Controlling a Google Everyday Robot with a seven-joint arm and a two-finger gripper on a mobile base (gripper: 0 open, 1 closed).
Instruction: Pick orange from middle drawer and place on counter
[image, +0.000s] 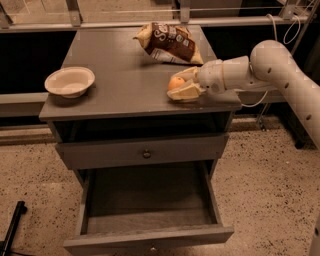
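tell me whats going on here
The robot's gripper, reaching in from the right, is opening around the orange low at the right front of the counter; whether they touch is unclear. The middle drawer stands pulled open, nothing visible inside. A bowl sits at the left, a chip bag at the back.

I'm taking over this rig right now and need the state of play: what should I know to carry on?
The hand is low over the right front of the counter, opening around the orange.
The middle drawer is pulled open, with nothing visible inside.
Done: the orange is out of the drawer and at the counter.
Left: finish releasing it, check that it does not roll, then withdraw.
Nearby: the chip bag lies just behind the hand and the bowl sits at the left edge.
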